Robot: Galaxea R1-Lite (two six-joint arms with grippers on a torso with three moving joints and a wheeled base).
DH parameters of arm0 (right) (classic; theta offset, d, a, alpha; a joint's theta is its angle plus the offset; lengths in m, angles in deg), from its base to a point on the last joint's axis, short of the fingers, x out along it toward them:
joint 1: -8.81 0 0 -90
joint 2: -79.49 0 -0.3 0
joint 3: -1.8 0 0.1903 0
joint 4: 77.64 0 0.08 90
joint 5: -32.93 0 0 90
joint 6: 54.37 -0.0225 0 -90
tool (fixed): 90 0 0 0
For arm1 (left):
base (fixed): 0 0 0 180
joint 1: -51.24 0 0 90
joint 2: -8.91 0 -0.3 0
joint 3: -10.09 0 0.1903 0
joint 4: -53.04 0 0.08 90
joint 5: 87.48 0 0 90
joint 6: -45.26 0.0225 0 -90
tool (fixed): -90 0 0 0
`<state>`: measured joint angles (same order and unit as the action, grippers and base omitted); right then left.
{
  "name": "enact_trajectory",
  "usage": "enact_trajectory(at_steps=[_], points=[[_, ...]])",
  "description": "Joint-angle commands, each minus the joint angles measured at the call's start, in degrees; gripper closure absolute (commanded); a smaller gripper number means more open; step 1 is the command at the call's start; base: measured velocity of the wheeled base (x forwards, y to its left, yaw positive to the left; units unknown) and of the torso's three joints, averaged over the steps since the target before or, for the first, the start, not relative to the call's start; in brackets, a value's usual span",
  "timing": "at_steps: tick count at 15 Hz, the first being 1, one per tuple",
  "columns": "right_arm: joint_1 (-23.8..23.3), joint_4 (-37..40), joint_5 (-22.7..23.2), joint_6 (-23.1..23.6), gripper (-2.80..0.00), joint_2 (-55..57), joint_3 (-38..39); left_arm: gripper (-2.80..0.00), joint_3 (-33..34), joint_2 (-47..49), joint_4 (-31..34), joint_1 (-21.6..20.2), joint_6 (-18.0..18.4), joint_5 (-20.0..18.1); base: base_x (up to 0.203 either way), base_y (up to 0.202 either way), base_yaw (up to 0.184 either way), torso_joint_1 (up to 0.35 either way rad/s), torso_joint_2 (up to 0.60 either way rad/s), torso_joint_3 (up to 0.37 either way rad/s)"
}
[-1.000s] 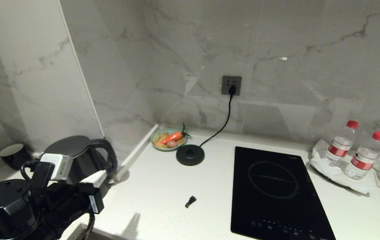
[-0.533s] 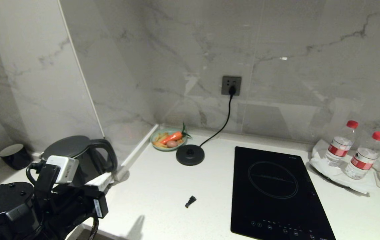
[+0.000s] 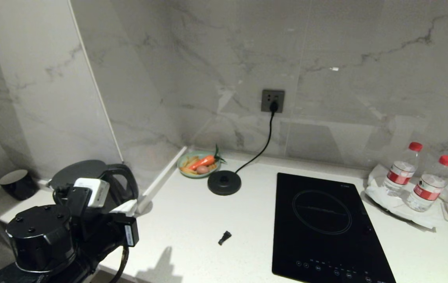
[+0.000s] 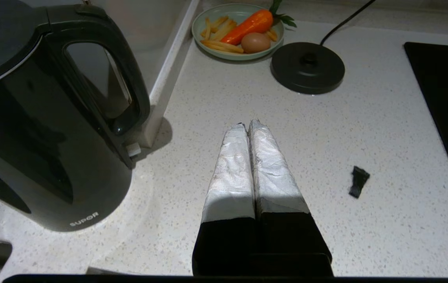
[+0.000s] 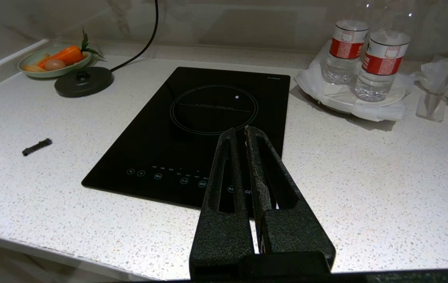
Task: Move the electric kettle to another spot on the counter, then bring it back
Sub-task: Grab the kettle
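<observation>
At the counter's (image 3: 192,220) left end, off its corded base disc (image 3: 224,182), the electric kettle (image 4: 47,129) stands upright on the white speckled top beside the low raised rim, with its loop handle turned toward the open worktop — the side from which an arm can reach it. Just beside that handle, apart from it and above bare counter, the left gripper (image 4: 247,125) points toward the base disc with its foil-wrapped fingers (image 4: 231,165) pressed together and nothing between them; closed like this it cannot take the handle, so the jaws would likely need to part before any grasp. Beyond the base sit a green plate (image 4: 208,19) of toy food and the cord running up to the wall socket (image 3: 273,100); a small black clip (image 4: 359,181) lies loose on the counter between the gripper and the black hob (image 3: 326,224). Over the hob's near edge the right gripper (image 5: 239,131) hangs parked, fingers together and empty — well apart from the kettle. Judged from where the kettle stands, it occupies the "other spot", and its return to the base is not yet done.
</observation>
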<state>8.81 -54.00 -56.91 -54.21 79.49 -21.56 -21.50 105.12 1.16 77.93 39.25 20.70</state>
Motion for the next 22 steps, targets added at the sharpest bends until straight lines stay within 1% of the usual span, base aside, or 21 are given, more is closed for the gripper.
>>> enact_trajectory(at_steps=[1, 7, 12, 13, 15, 16, 20, 22], points=[[0.0, 0.0, 0.0, 0.0, 0.00, 0.1, 0.0, 0.00, -2.8, 3.3, -0.4, 0.1, -0.1, 0.1, 0.000, 0.000, 0.000, 0.000, 0.00, 0.000], [0.0, 0.0, 0.0, 0.0, 0.00, 0.1, 0.0, 0.00, -9.1, 12.7, -0.3, 0.0, 0.0, 0.3, 0.000, 0.000, 0.000, 0.000, 0.00, 0.000], [0.0, 0.0, 0.0, 0.0, 0.00, 0.1, 0.0, 0.00, -17.3, 20.7, 0.7, -3.4, 0.3, 0.4, 0.000, 0.000, 0.000, 0.000, 0.00, 0.000], [0.0, 0.0, 0.0, 0.0, 0.00, 0.1, 0.0, -2.80, -18.4, 21.6, 0.9, -3.7, 0.3, 0.4, 0.000, 0.000, 0.000, 0.000, 0.00, 0.000], [0.0, 0.0, -0.1, 0.0, 0.00, 0.1, 0.0, -2.80, -20.7, 24.0, 0.9, -4.6, 0.5, 0.6, 0.000, 0.000, 0.000, 0.000, 0.00, 0.000], [0.0, 0.0, 0.0, 0.0, 0.00, 0.1, 0.0, -2.80, -22.2, 25.2, 0.8, -5.8, 0.9, 0.6, 0.000, 0.000, 0.000, 0.000, 0.00, 0.000], [0.0, 0.0, -0.1, 0.0, 0.00, 0.1, 0.0, -2.80, -24.0, 25.7, 0.6, -8.7, 0.9, 0.5, 0.000, 0.000, 0.000, 0.000, 0.00, 0.000], [0.0, 0.0, -0.1, 0.0, 0.00, 0.1, 0.0, -2.80, -24.2, 25.7, 0.6, -9.5, 0.9, 0.5, 0.000, 0.000, 0.000, 0.000, 0.00, 0.000]])
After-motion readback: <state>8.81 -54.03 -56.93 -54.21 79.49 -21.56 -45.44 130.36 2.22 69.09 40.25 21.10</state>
